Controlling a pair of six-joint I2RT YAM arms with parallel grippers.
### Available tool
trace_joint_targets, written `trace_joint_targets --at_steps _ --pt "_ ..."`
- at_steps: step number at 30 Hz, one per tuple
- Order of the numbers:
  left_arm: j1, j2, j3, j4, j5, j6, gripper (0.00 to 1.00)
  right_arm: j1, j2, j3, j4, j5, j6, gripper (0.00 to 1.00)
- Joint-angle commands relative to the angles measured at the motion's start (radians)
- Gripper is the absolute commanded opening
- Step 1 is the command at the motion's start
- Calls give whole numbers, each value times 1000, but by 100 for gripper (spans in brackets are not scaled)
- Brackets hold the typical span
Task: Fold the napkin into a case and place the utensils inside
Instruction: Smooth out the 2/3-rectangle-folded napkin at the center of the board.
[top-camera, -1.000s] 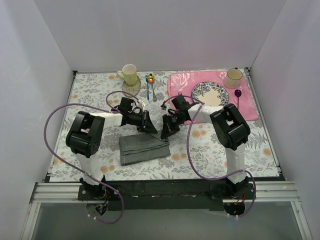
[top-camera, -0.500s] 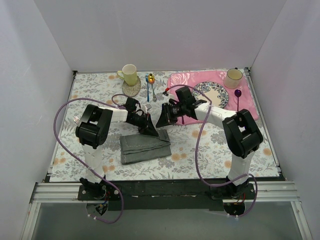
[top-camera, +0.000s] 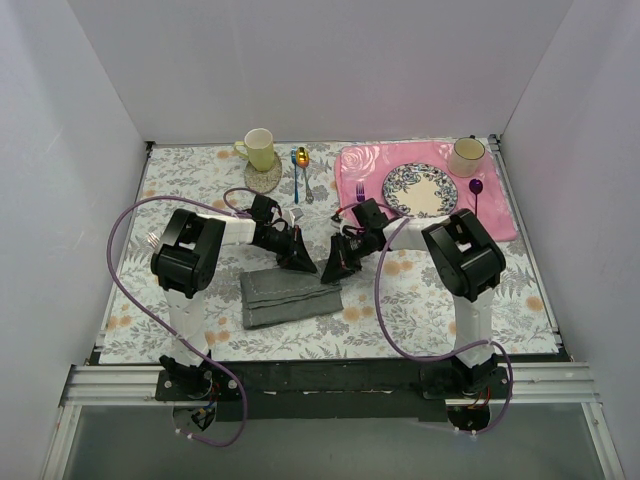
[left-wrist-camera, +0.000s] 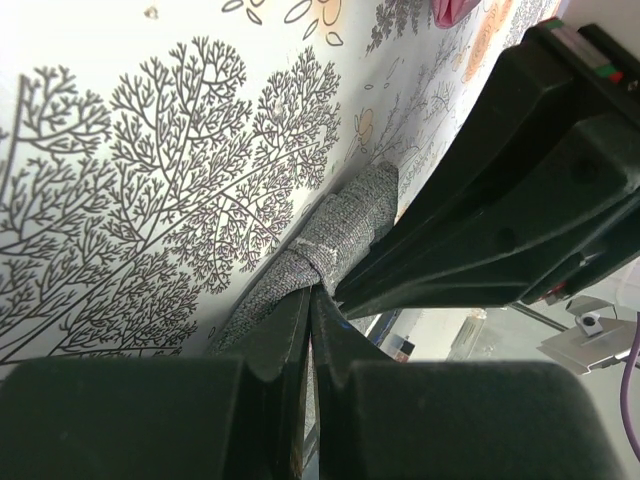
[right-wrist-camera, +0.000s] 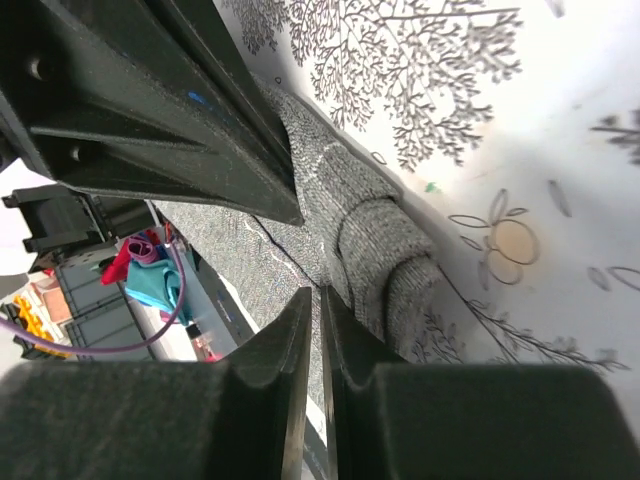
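Swinging back down from beside the pink mat (top-camera: 355, 170), the right gripper (top-camera: 332, 276) now meets the far right corner of the napkin (top-camera: 285, 298); its fingers are almost together, fully closed or not I cannot tell. The left gripper (top-camera: 310, 268), lowered, is closed, tips on the folded far edge. Bare tablecloth (top-camera: 420, 300) lies right of the napkin

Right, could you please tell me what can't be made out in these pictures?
- Top view: napkin far corner, hidden under left gripper and right gripper.
- Wrist views: whether either gripper pinches cloth; the jaws cover the contact.
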Motion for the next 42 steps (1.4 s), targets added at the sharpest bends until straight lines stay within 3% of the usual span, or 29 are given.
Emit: trace_joint_targets --at_steps 1,7,12,20,26,29,33,37,42 --pt "0 3 -10 -18 -190 39 0 -23 31 14 -103 47 -69 17" --pt "0 4 -9 -19 -187 41 0 -22 -109 32 -73 -56 -57 23" --pt "0 -2 -12 -16 -184 42 0 -17 -202 -26 31 -130 24 37" --pt "0 0 -9 -16 -186 44 0 -20 -78 -87 -2 -69 -49 34" --pt "14 -6 3 -38 -175 99 0 -31 41 -26 -99 -6 -83 31" --pt "26 -52 11 -38 -135 177 4 -40 55 -23 -113 4 -82 30" --pt "40 -190 26 -76 -43 312 19 -40 14 -47 -99 3 -73 29" --pt "80 -328 13 -216 43 419 20 -40 -3 -57 -81 1 -68 29" --pt "192 -295 25 -474 132 628 19 -40 8 -51 -84 12 -71 27"
